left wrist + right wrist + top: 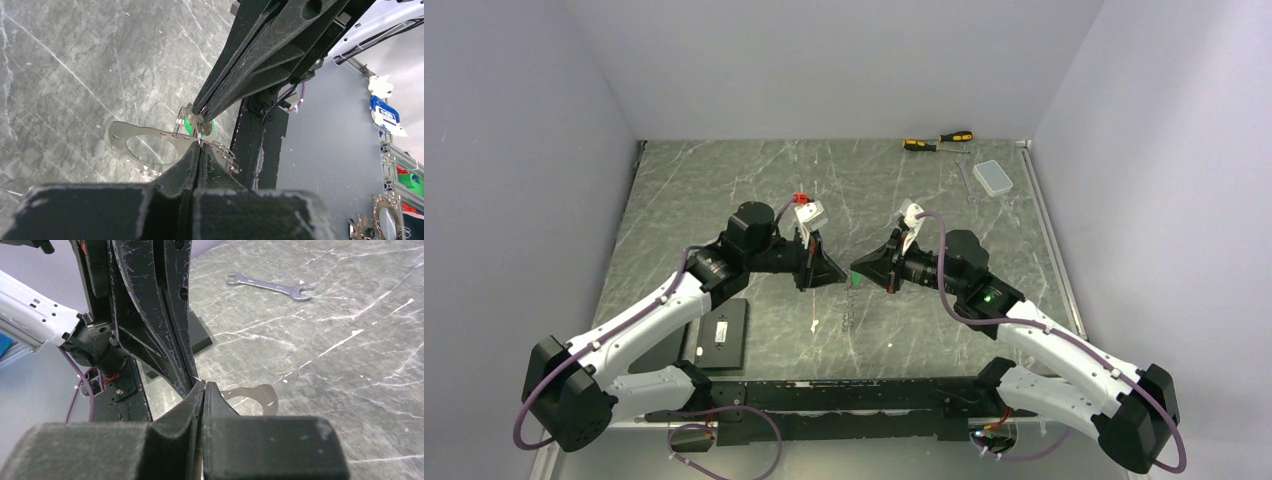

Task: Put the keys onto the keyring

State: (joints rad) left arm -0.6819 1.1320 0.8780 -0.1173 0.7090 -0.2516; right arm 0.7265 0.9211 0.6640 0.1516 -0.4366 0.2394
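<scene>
Grey marbled worktop [704,190], both arms meeting tip to tip at mid-frame. We see the left fingers [182,162] pressed shut on the keyring [132,134] and the right fingers [240,75] pinched shut on the green-headed key [188,125], just above it. We judge that threading calls for slow, aligned feeding without slackening either grip. Upper right, a clear box [994,178]: contents indiscernible.

Two yellow-and-black screwdrivers [938,141] are lying at the far edge of the desk [714,185]. There's a silver wrench [966,181] just beside a small clear box [994,178]. A flat black box [724,333] sits near-left.
</scene>
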